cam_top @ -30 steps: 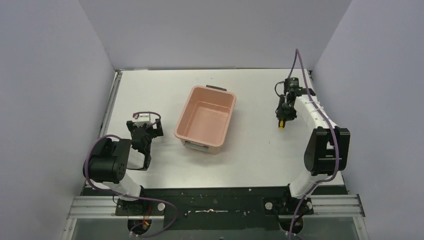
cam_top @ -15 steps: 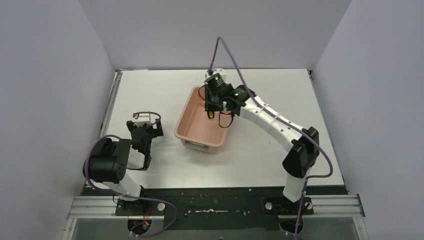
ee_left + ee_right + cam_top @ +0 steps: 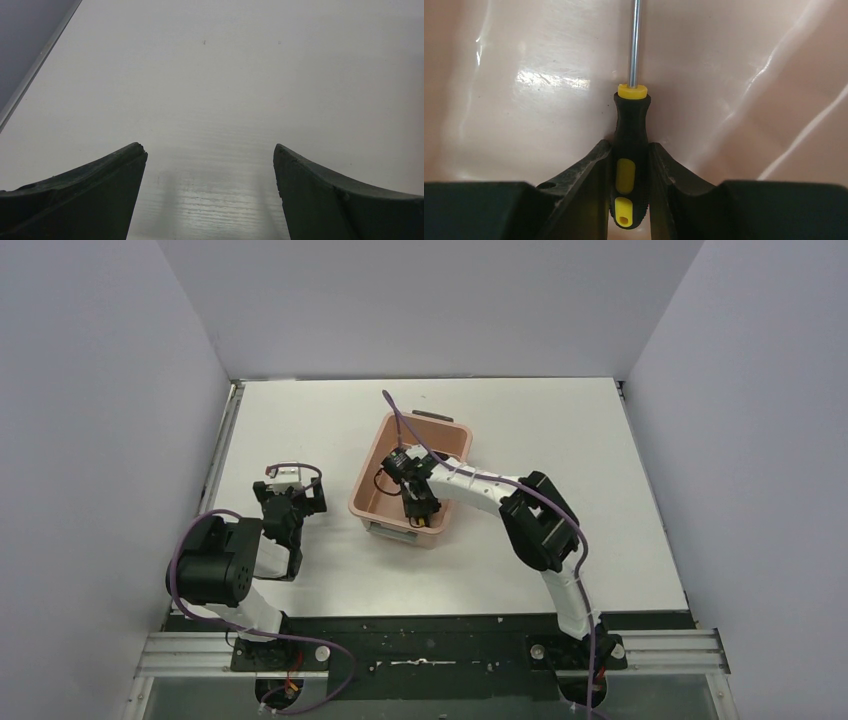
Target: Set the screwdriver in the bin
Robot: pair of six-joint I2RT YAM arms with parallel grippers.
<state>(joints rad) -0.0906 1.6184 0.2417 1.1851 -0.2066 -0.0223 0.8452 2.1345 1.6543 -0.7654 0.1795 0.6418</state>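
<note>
The salmon-pink bin (image 3: pixel 366 472) stands in the middle of the table, a dark handle on its far end. My right gripper (image 3: pixel 418 512) is down inside it, near its front end. In the right wrist view that gripper (image 3: pixel 630 145) is shut on the black-and-yellow handle of the screwdriver (image 3: pixel 630 125), and the thin metal shaft points away over the glossy pink bin floor (image 3: pixel 524 115). My left gripper (image 3: pixel 290 502) rests left of the bin. It is open (image 3: pixel 210 150), with only bare white table between its fingers.
The white table (image 3: pixel 560 440) is closed in by grey walls on three sides. A metal rail (image 3: pixel 225 440) runs along its left edge. The right arm's purple cable (image 3: pixel 400 425) arcs over the bin's far end.
My right arm has swung from the table's far right across to the bin, carrying the screwdriver, and has come down inside the bin's front end. The left arm has stayed still.
</note>
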